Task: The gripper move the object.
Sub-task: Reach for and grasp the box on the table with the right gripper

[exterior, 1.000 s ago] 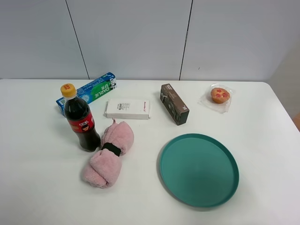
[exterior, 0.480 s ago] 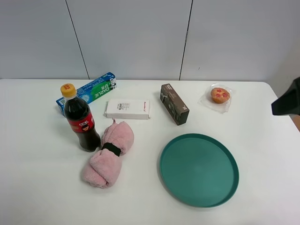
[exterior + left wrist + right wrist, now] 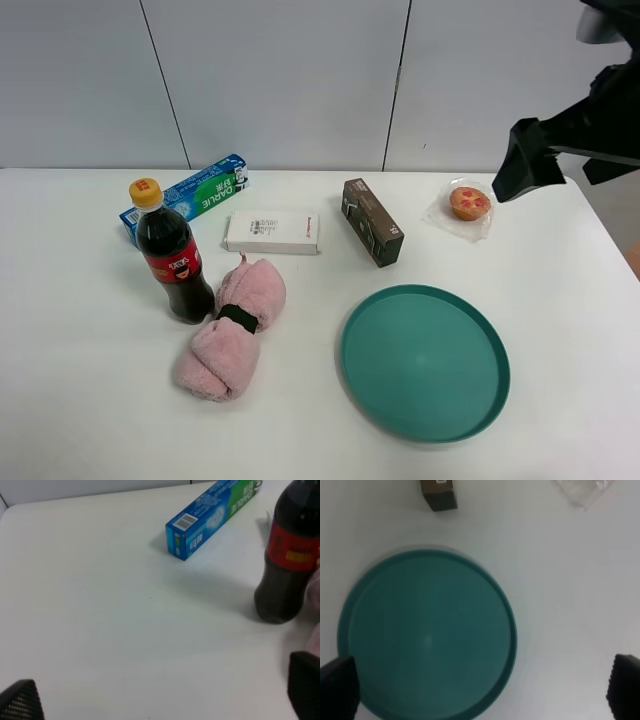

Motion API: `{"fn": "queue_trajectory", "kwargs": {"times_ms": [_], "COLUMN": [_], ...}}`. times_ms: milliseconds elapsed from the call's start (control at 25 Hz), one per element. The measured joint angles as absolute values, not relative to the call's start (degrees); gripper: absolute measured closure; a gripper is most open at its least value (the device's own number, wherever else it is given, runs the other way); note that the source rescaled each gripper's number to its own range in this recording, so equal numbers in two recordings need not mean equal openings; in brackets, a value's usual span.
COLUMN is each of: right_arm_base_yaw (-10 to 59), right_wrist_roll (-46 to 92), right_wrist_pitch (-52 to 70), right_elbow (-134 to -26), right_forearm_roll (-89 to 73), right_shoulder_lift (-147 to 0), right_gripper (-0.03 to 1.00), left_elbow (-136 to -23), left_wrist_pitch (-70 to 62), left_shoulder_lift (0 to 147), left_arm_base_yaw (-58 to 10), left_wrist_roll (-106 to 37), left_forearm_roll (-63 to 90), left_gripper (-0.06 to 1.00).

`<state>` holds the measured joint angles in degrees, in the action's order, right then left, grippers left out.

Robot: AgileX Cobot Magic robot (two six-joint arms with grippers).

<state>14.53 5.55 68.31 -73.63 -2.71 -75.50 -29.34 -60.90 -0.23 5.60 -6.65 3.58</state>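
**Operator:** What is in front of me, biggest first?

**Spotter:** You have the white table [image 3: 80, 400], then the round teal plate [image 3: 425, 362] lying flat on its right half. Your right arm [image 3: 600, 120] hangs in the air over the far right corner. In the high view its black end shows just right of the muffin.

**Operator:** And the pincers?

**Spotter:** Your right gripper [image 3: 481, 686] is spread wide and holds nothing. Its 2 fingertips sit at opposite edges of its wrist view, with the plate below. Your left gripper [image 3: 162, 695] is spread wide too, and empty, above the tabletop near the cola bottle.

**Operator:** The smaller things?

**Spotter:** On your left, the rolled pink towel [image 3: 232, 330] with its black band lies just beside the upright cola bottle [image 3: 172, 255]. Behind them lie the toothpaste carton [image 3: 190, 197] and the white box [image 3: 273, 233].

**Operator:** Where is my carton?

**Spotter:** Your dark brown carton [image 3: 372, 221] lies flat between the white box and the wrapped muffin [image 3: 469, 204]. It is just beyond the plate's far rim and apart from all 3. Neither gripper touches it.
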Motion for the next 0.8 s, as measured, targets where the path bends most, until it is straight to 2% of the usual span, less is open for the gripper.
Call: {"fn": "queue_trajectory", "kwargs": {"times_ms": [800], "right_arm_base_yaw": [14.5], "right_wrist_roll": [14.4], "right_wrist_pitch": [57.2], "right_elbow": [-74.8], "right_forearm_roll": [-5.3], "right_shoulder_lift": [-94.5], "right_gripper": [-0.03], "left_elbow": [-29.3], "left_wrist_pitch": [-60.9], "left_shoulder_lift": [-0.2], "left_arm_base_yaw": [5.6], "left_wrist_roll": [-6.6], "left_forearm_roll": [3.6], "left_gripper": [-0.06]}}
